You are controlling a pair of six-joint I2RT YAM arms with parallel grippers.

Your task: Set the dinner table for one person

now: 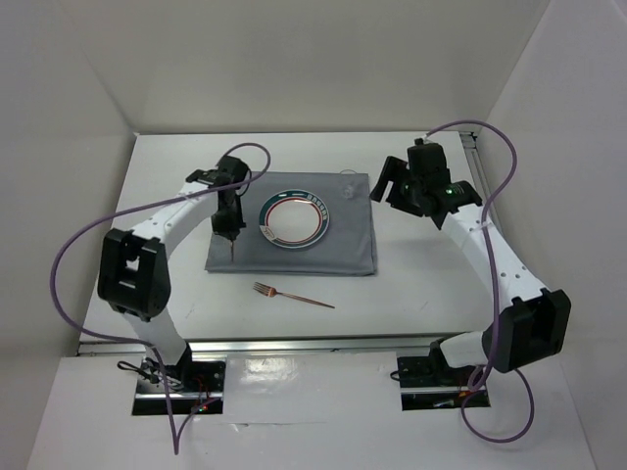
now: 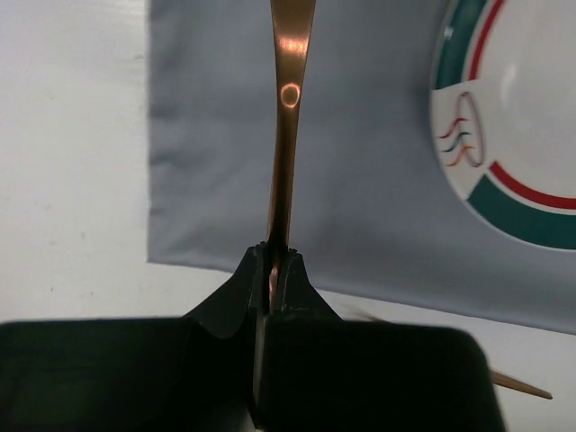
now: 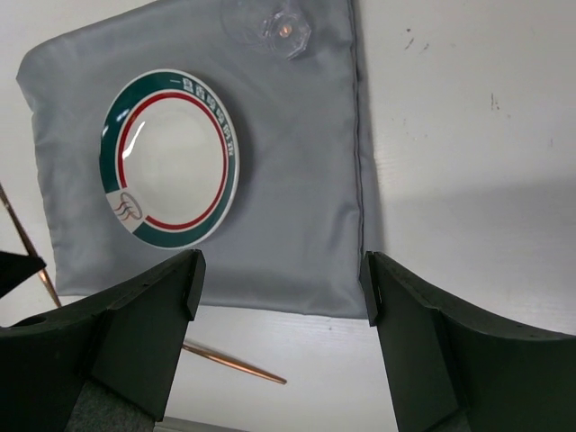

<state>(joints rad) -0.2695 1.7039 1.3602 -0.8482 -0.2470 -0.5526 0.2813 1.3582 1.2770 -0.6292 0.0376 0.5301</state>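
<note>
Left gripper (image 2: 274, 261) clamps copper utensil (image 2: 286, 135), maybe knife, over mat (image 2: 207, 135); right gripper (image 3: 281, 274) agape

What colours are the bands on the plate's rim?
Green outer band, red inner ring, on the white plate; clearest in the right wrist view.

Reference item: the grey cloth mat (image 1: 348, 245). A white plate (image 1: 293, 217) with a green rim band and a red ring lies on the mat, near its centre. A clear glass (image 1: 349, 188) stands on the mat near its far right corner. A copper-coloured fork (image 1: 292, 295) lies off the mat, near its front edge, tines pointing left. A copper-coloured utensil (image 2: 287, 135), type not discernible, stands steeply above the mat's front left corner.
</note>
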